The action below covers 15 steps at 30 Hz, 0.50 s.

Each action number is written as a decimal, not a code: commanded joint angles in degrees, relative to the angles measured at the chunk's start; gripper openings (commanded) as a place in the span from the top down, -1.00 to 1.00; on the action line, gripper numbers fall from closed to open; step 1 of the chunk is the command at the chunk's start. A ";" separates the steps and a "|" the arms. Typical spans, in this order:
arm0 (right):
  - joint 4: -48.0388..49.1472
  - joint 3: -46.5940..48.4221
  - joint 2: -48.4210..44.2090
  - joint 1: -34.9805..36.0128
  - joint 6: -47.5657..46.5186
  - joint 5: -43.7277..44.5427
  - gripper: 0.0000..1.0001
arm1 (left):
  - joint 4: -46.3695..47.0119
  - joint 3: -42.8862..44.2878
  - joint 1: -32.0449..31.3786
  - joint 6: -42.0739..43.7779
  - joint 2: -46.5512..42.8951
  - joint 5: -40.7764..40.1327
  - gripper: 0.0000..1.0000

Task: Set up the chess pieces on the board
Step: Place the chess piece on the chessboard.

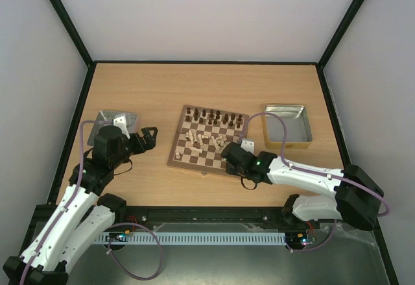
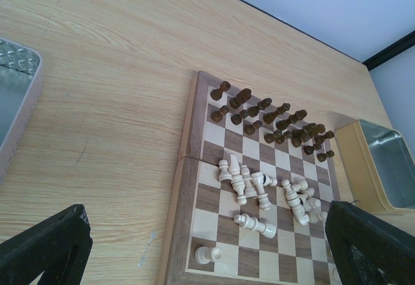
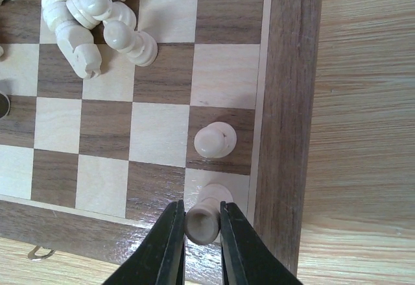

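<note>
Corner placement, near-right of board (image 3: 289,71). R gripper (image 3: 202,219) pinches a cream piece (image 3: 210,198), one dark finger touching each side, directly over the board's near-right corner square. The piece's long axis runs approx. along the fingers, i.e. roughly upright and seen almost end-on from the wrist; whether its base sits flat on the square cannot be told. One square farther in, same edge column, a second cream piece (image 3: 215,140) stands alone, just beside the held one but not touching it. Judgement: the coming move turns on this axis. The jaws need to part sideways and the wrist to rise straight along the piece, since any drift toward the neighbour or the border could tip either. Remaining cream pcs (image 3: 84,19) lie toppled in a heap mid-board, farther in and to the left of the R gripper; from the overhead view the R arm looks nearer to them. L gripper (image 1: 144,139) hovers over bare table off the board's left edge, fingers spread fully, holding nothing. Dark pcs (image 2: 272,119) stand in two rows along the far edge, apparently in place; one more cream piece (image 2: 207,254) sits at the near-left corner. All pcs are small turned wood w/ narrow bases, so likely easy to knock over. Cream side looks far from done.
</note>
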 commanded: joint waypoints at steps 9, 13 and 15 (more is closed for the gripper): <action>-6.23 3.07 2.08 0.23 0.12 -0.72 0.73 | 1.44 0.05 0.41 0.95 0.50 0.50 -0.99; -5.82 3.26 0.87 0.23 0.20 -0.26 0.49 | 1.55 0.01 0.36 1.13 0.52 1.14 -0.99; -6.03 4.43 0.13 0.24 0.26 1.01 0.39 | 1.78 -0.12 0.38 1.10 0.31 1.48 -0.99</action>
